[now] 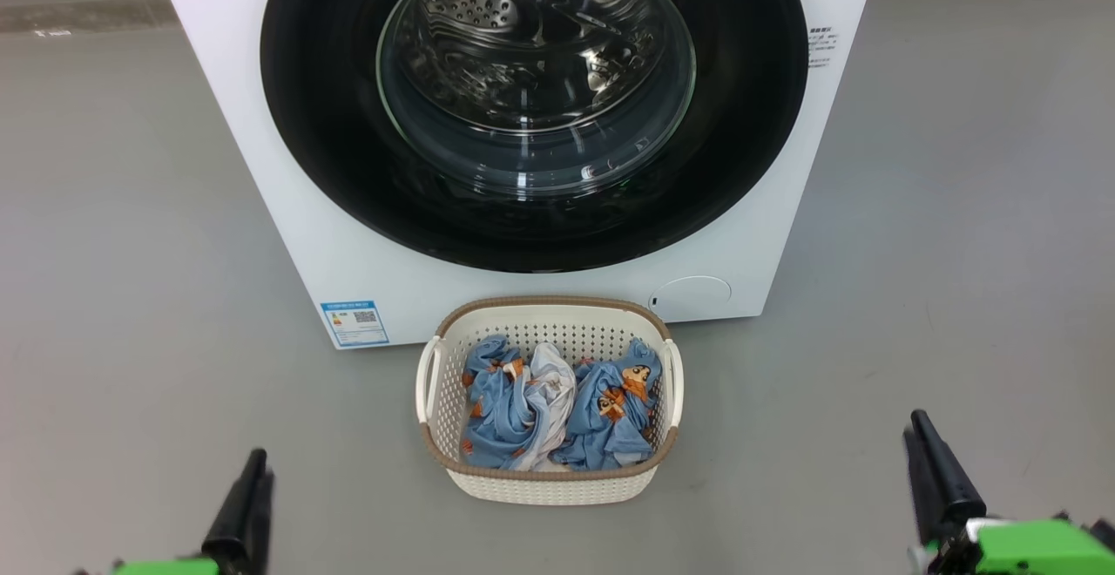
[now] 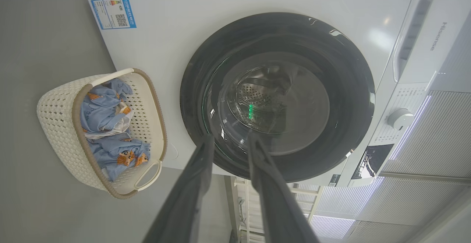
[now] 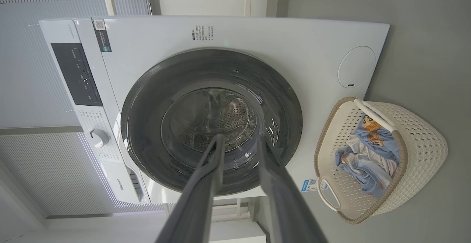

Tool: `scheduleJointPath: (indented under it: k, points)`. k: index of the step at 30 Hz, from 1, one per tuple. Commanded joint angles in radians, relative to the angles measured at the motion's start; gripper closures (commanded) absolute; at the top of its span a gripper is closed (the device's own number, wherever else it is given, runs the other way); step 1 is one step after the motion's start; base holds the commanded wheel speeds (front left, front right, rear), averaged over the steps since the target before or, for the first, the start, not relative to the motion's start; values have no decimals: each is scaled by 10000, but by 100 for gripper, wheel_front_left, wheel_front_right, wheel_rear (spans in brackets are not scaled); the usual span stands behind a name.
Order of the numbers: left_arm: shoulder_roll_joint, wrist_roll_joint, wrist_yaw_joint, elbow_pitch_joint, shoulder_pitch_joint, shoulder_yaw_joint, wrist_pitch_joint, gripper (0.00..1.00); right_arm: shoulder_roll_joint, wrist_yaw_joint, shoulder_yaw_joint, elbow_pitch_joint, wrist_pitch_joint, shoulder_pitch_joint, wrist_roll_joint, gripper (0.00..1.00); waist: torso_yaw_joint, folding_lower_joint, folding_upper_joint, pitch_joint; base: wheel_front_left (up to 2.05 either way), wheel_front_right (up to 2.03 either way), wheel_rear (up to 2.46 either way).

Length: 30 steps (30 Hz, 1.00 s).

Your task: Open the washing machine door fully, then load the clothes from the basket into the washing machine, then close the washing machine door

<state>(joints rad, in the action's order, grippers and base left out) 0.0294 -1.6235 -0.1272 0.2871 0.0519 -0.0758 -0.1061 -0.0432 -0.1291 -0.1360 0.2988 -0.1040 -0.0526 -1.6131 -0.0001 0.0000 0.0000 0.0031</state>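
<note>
Door (image 1: pixel 322 122) shut; clothes (image 1: pixel 601 418) in basket (image 1: pixel 540 488); left claw (image 2: pixel 230 135), right claw (image 3: pixel 241 138) parted (both empty).

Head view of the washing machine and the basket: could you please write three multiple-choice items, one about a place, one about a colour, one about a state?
1. Where does the basket stand?
A. on a shelf
B. inside the drum
C. on the floor before the washing machine

2. Which colour has the basket's rim?
A. green
B. brown
C. red

3. How is the washing machine door?
A. shut
B. swung wide open
C. taken off

Answers: C, it sits on the grey floor at the machine's front; B, the woven band around its top is brown; A, the black door lies flush on the front.
</note>
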Motion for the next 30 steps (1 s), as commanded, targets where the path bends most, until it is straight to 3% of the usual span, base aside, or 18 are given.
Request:
scheduleJointPath:
  k: [1, 10, 14, 30]
  points:
    - [-55, 3, 0, 90, -98, 17, 9, 0, 27, 2, 4, 105, 3, 77, 0, 0, 0, 0, 0, 1, 0, 0, 0]
    - [-90, 220, 2, 88, -194, 119, 215, 0, 37, -1, 111, 187, 198, 160, 118, 0, 20, 22, 0, -10, 0, 0, 0]
    - [-73, 463, 0, -9, -200, 147, 332, 0, -3, -1, 192, 197, 325, 148, 341, 0, 28, 2, 0, 13, 0, 0, 0]
    - [9, 2147, -5, -356, -198, 275, 803, 0, -185, -3, 521, 162, 795, -2, 1960, 0, 55, 0, 0, 27, 0, 0, 0]
